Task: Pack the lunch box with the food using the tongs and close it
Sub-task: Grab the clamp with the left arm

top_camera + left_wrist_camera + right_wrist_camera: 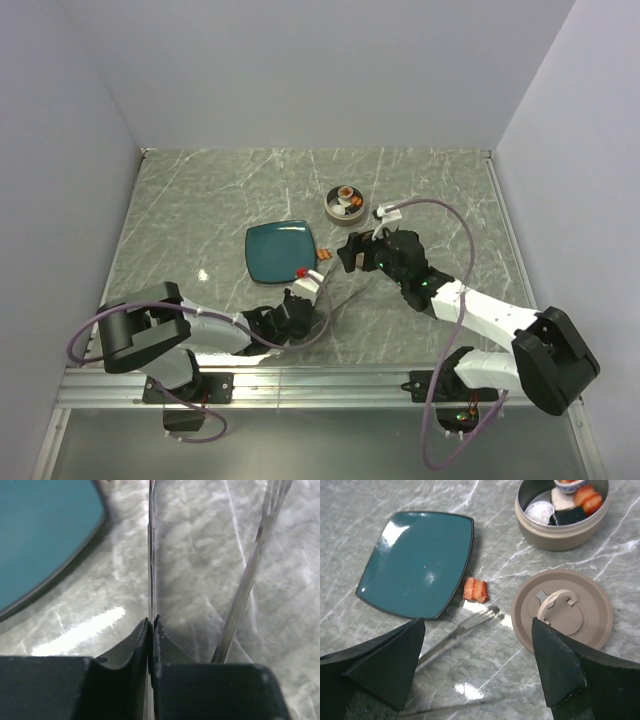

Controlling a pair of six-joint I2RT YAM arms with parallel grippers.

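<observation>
A: Tongs (462,629), which way?
B: Long axis diag. on the tabletop (495,550), forked tips twd the orange piece (476,590) by the plate (415,560) corner. Slim, grey metal.
A: Pincers?
B: Left pincer (151,625) pressed tight on one tong arm. Right pincer (477,645) spread wide, above the lid (562,610).
A: Lunch box (560,515)?
B: Open. White rounds, a dark piece and red bits inside.

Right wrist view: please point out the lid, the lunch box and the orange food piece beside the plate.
lid (563,611), right wrist view, centre knob.
lunch box (560,536), right wrist view, outer wall.
orange food piece (475,590), right wrist view, its middle.
</observation>
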